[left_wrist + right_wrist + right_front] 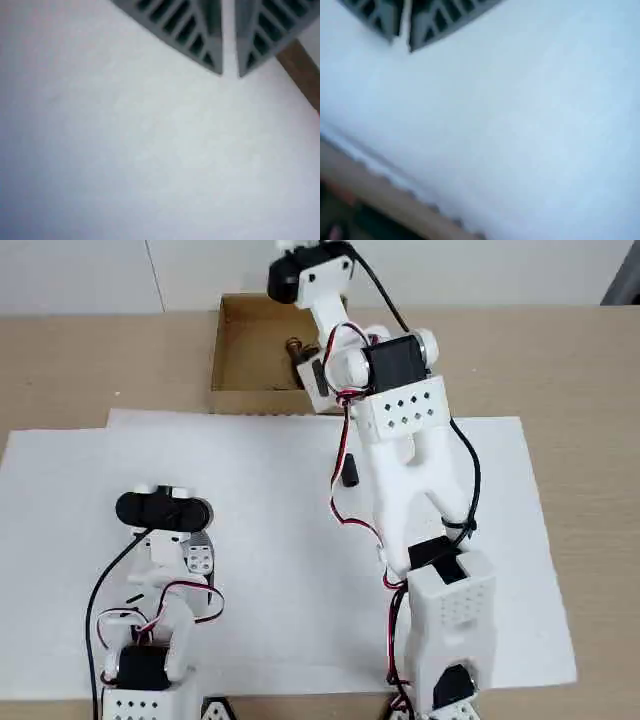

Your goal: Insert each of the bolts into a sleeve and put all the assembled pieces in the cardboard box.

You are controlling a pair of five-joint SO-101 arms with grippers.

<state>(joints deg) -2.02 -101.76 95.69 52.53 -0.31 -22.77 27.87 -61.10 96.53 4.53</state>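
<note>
Left gripper [230, 74] and right gripper [401, 44] hang all but together, empty. Black piece [352, 471] looks light, rigid, probably slick; grip it mid-body.

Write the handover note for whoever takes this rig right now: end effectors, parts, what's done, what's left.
Left end effector: shut, empty, above the paper.
Right end effector: shut, empty, also above paper.
High view: an arm stretches to the box; the other is folded over the paper's near corner. The wrist views do not settle which side is which.
Parts: a brownish piece lies in the box by that arm's tip. One black piece lies on the paper, outside the box.
Done: apparently one piece boxed; whether it is assembled cannot be told.
Left: the black piece, at least.
</note>
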